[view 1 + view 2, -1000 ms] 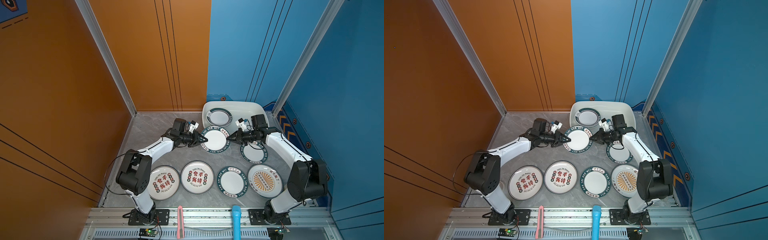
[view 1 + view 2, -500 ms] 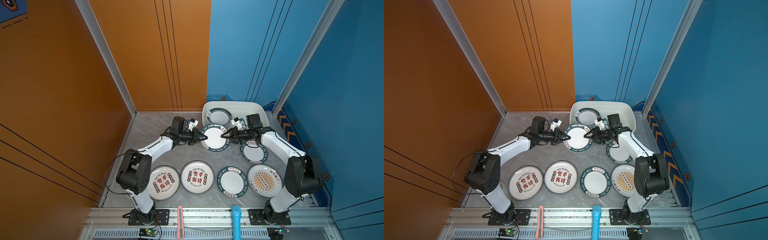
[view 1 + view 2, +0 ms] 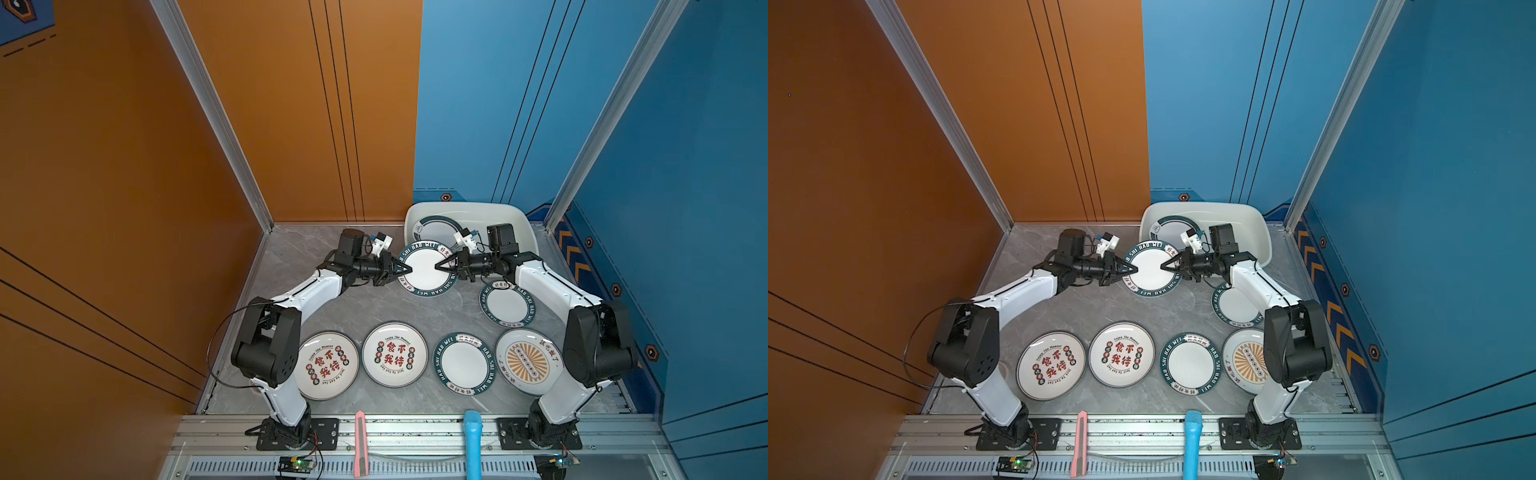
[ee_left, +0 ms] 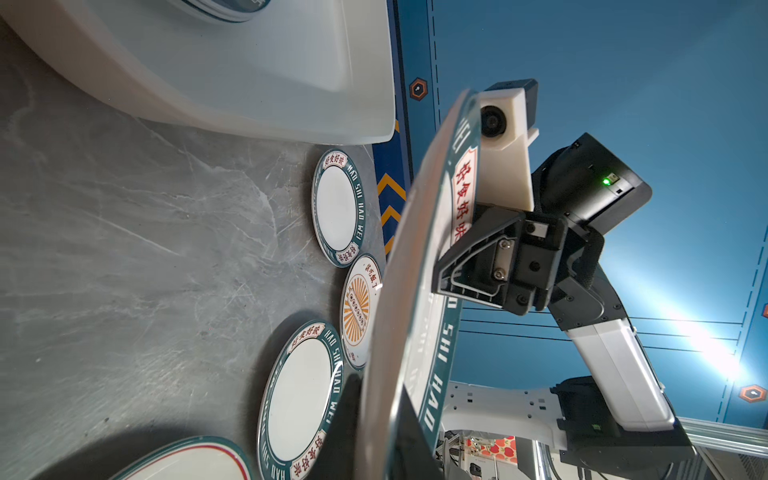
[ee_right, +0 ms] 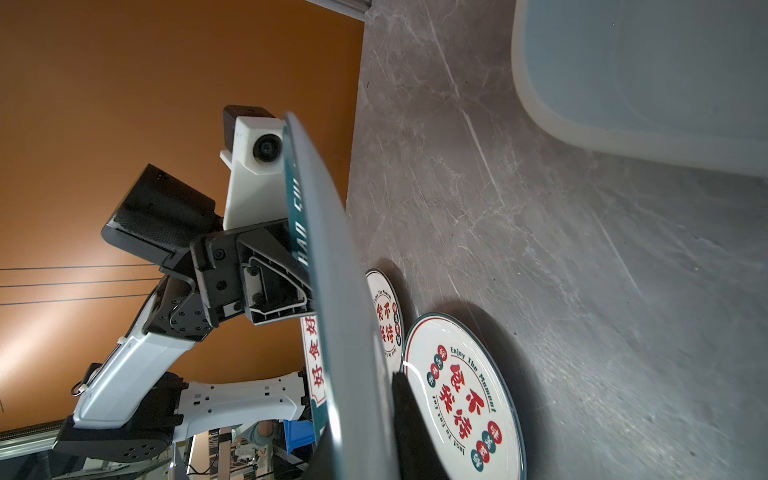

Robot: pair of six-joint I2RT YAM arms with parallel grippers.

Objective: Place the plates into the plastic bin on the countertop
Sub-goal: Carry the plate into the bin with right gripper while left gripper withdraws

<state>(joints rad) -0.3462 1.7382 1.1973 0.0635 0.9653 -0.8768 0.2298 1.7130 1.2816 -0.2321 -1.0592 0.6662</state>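
Note:
A green-rimmed white plate [image 3: 426, 270] [image 3: 1150, 270] hangs tilted above the countertop [image 3: 311, 257], just in front of the plastic bin [image 3: 513, 218]. My left gripper [image 3: 406, 269] [image 4: 386, 436] is shut on its left rim. My right gripper [image 3: 439, 266] [image 5: 365, 436] is shut on the opposite rim. In both wrist views the plate [image 4: 415, 249] [image 5: 332, 270] shows edge-on between the jaws. One green-rimmed plate [image 3: 436, 230] lies in the bin. Several more plates lie flat on the countertop: a green-rimmed one [image 3: 507, 306], two with red characters [image 3: 326, 365] [image 3: 395, 354], another green-rimmed one [image 3: 464, 365] and an orange sunburst one [image 3: 528, 361].
A pink tool [image 3: 360, 440] and a blue handle [image 3: 473, 440] lie on the aluminium rail at the front. Orange and blue walls close the countertop on the left, back and right. The right arm's elbow reaches over the plate at the right.
The plate has shifted toward the bin. My right gripper opened, moved onto the plate's right rim and closed on it; the left kept its hold.

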